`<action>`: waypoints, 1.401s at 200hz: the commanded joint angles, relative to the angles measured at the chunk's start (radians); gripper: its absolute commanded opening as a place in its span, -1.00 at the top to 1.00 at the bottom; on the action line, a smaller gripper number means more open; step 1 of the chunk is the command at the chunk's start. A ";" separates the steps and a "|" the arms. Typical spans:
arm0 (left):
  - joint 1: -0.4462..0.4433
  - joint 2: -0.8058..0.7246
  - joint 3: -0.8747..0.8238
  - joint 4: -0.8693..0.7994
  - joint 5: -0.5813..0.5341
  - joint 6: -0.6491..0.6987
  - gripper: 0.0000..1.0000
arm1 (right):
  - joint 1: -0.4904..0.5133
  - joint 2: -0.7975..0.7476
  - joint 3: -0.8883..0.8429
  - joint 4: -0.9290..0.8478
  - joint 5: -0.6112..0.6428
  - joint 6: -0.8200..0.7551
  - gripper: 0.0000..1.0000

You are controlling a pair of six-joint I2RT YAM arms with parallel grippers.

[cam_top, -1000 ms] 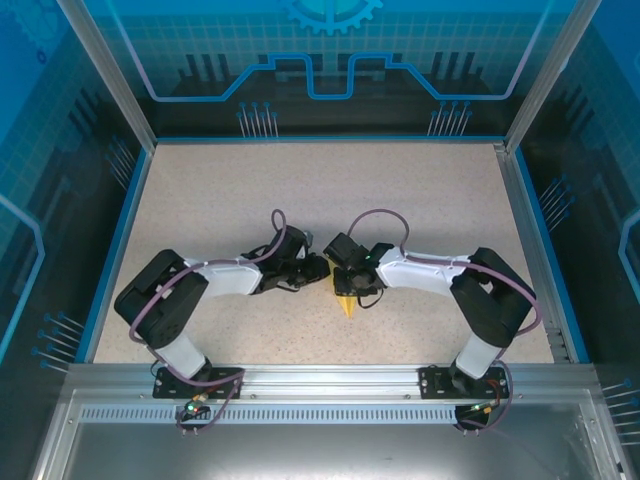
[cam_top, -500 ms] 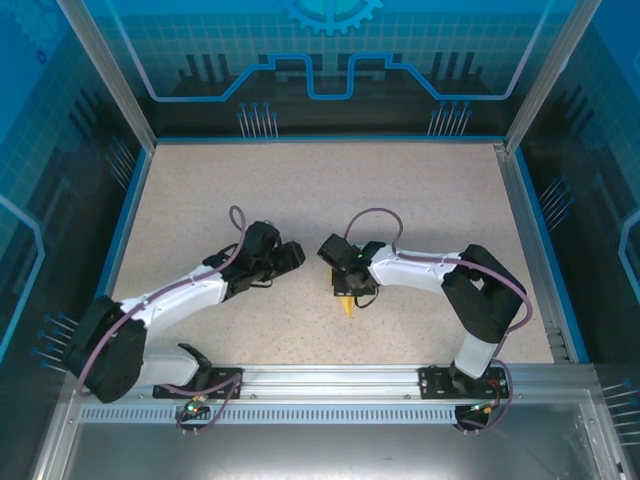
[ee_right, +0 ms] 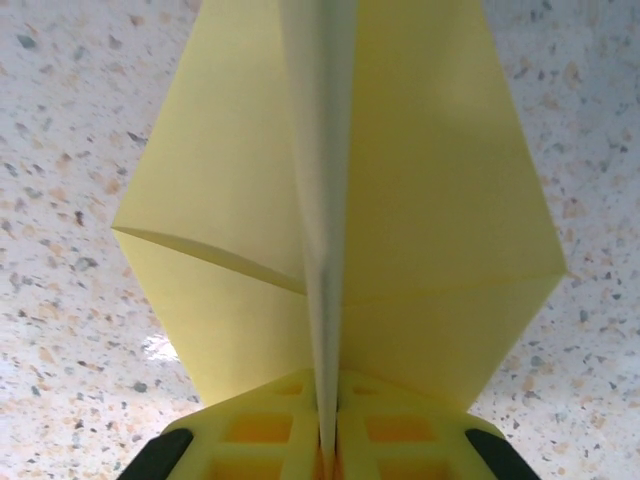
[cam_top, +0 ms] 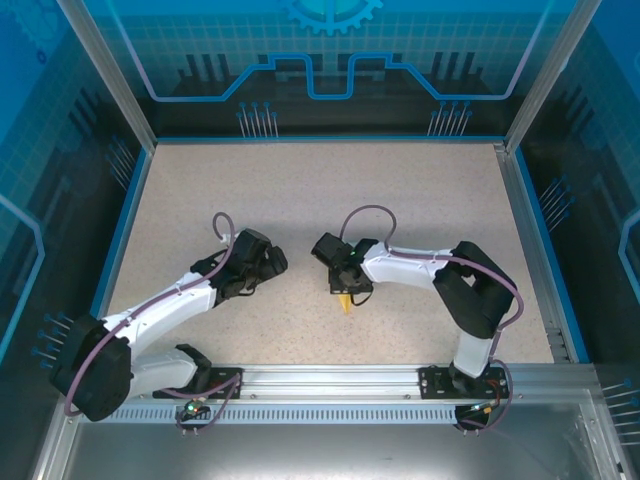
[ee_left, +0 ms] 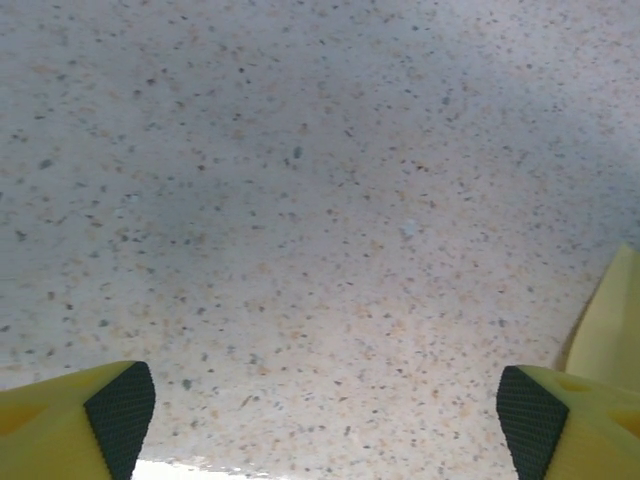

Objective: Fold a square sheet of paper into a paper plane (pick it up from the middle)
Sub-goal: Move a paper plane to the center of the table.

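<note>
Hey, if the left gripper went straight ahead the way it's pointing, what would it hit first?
Most likely the bare speckled table top, straight ahead of the left gripper. The pale-yellow folded paper sits off to one side, probably outside that line.

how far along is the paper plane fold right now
Done: the pale-yellow paper sheet already has a centre crease and angled flaps on both sides. In hand: the right gripper is shut on that crease, while the left gripper is open over the speckled table, holding nothing. Left: the shape looks broad, not a slim dart, so narrowing the wings probably remains.
</note>
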 commanded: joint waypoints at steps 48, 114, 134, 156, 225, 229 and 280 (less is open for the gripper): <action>0.021 -0.024 0.004 -0.096 -0.068 0.039 -0.97 | -0.065 0.085 0.201 -0.017 0.032 -0.140 0.77; 0.021 -0.029 0.005 -0.112 -0.062 0.045 -0.97 | -0.104 0.249 0.346 -0.040 -0.003 -0.197 0.68; 0.023 -0.029 0.005 -0.116 -0.062 0.045 -0.97 | -0.107 0.283 0.366 -0.048 -0.011 -0.199 0.68; 0.022 -0.029 0.007 -0.118 -0.062 0.047 -0.97 | -0.107 0.303 0.379 -0.056 -0.012 -0.194 0.64; 0.022 -0.028 0.018 -0.127 -0.068 0.054 -0.97 | -0.103 0.344 0.400 -0.097 -0.011 -0.167 0.57; 0.023 -0.029 0.019 -0.131 -0.069 0.053 -0.97 | -0.103 0.343 0.401 -0.097 -0.012 -0.167 0.56; 0.022 -0.064 0.081 -0.192 -0.129 0.095 -0.97 | -0.101 0.165 0.427 -0.122 0.024 -0.203 0.28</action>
